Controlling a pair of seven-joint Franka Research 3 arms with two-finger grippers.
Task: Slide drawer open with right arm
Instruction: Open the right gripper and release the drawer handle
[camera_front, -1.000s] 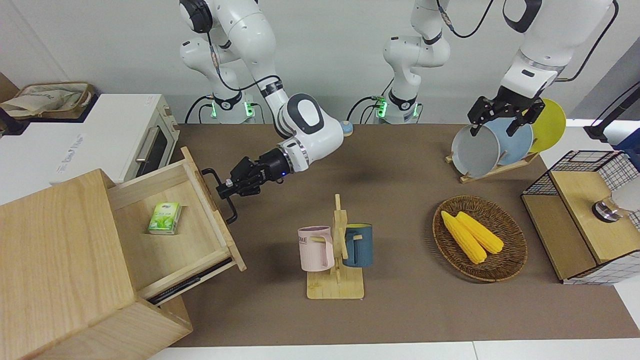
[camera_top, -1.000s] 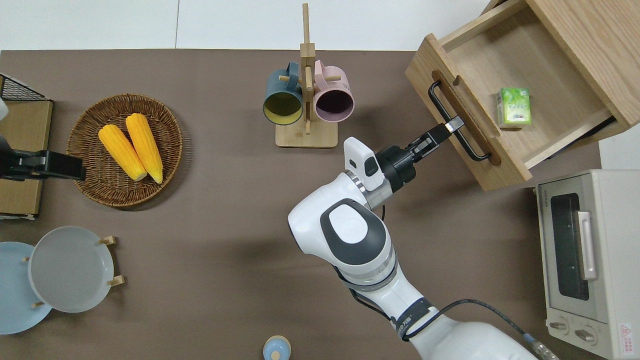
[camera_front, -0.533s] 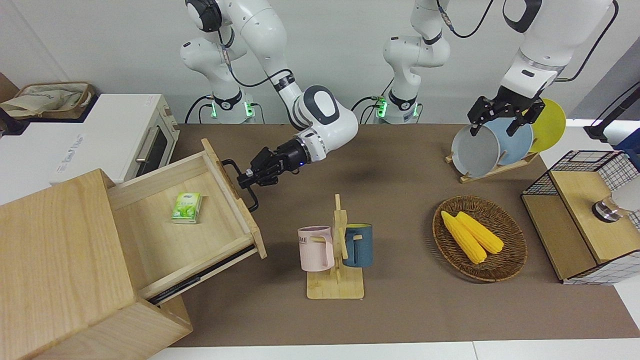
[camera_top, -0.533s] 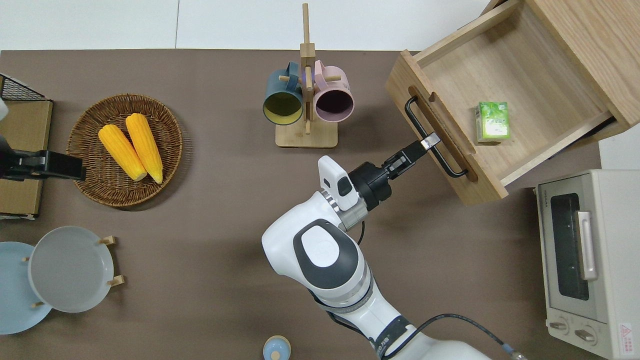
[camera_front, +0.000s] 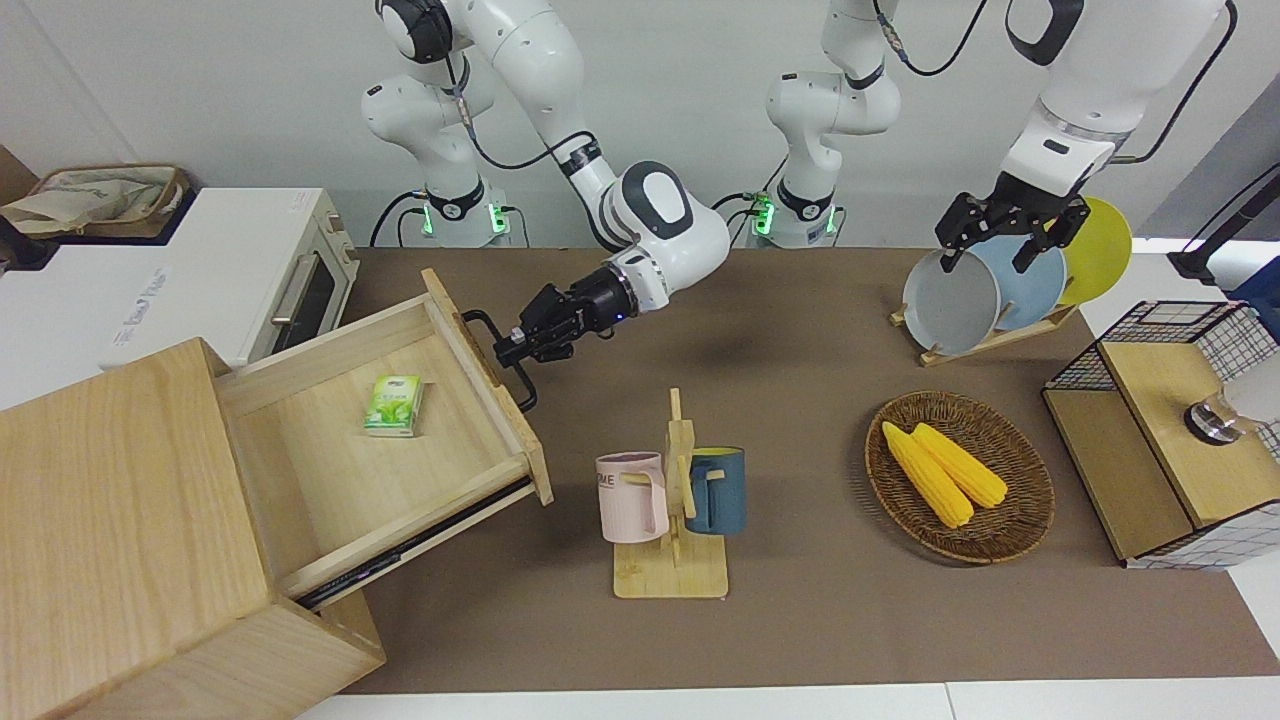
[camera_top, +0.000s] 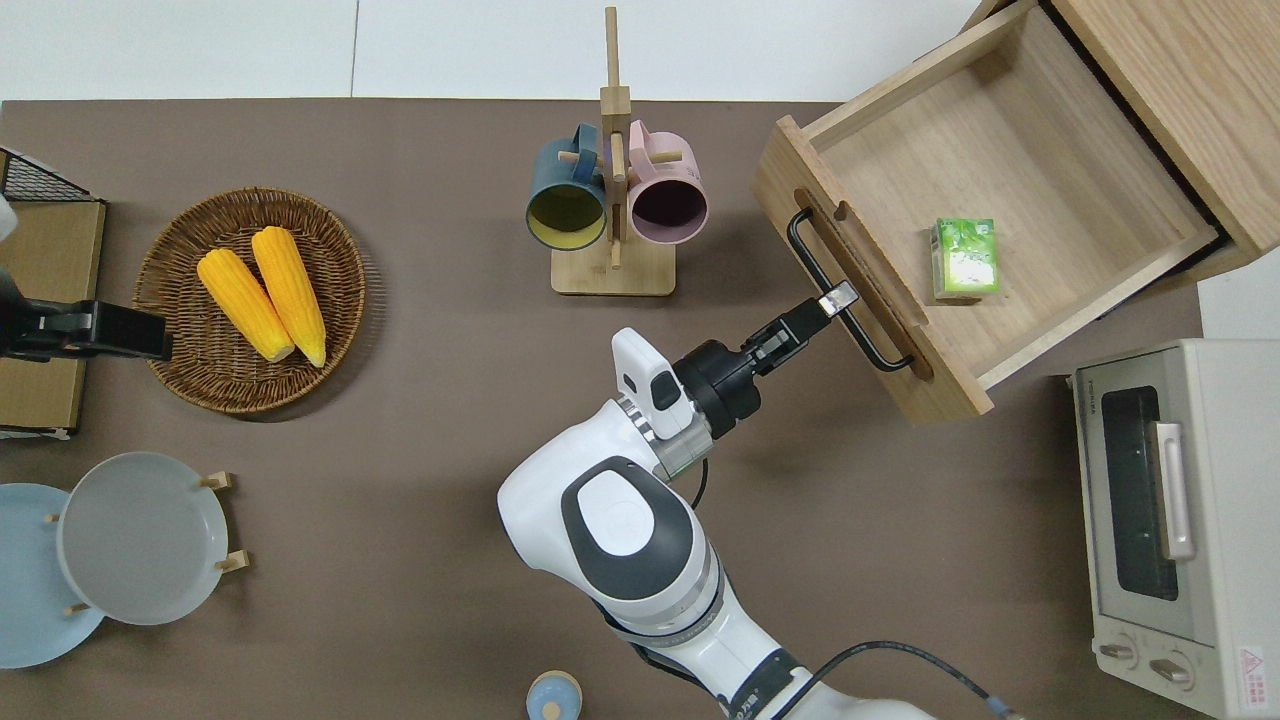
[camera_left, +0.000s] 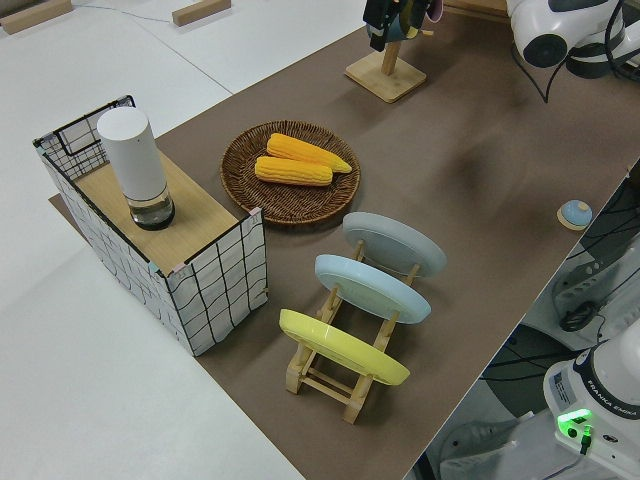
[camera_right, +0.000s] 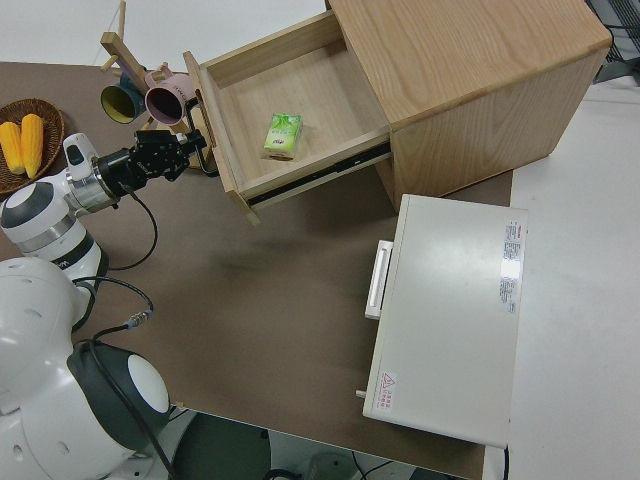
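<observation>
The light-wood drawer (camera_front: 330, 470) stands far out of the pale wooden cabinet (camera_front: 110, 520) at the right arm's end of the table. My right gripper (camera_front: 510, 345) is shut on the middle of the drawer's black bar handle (camera_front: 527, 395). The overhead view shows the gripper (camera_top: 838, 298) on the handle (camera_top: 812, 255), with the drawer (camera_top: 1000, 170) open. The right side view shows the gripper (camera_right: 190, 150) and the drawer (camera_right: 300, 90) too. A small green carton (camera_front: 394, 405) lies in the drawer. My left gripper (camera_front: 1005, 240) is parked and open.
A white toaster oven (camera_front: 250, 270) stands beside the cabinet, nearer to the robots. A wooden mug rack (camera_front: 672, 490) with two mugs stands close to the drawer's front. A basket of corn (camera_front: 960, 475), a plate rack (camera_front: 985, 285) and a wire-mesh shelf (camera_front: 1170, 430) are toward the left arm's end.
The right gripper has pulled the handle toward the middle of the table. The drawer has slid farther out of the cabinet, carrying the green carton with it. The left arm has not moved.
</observation>
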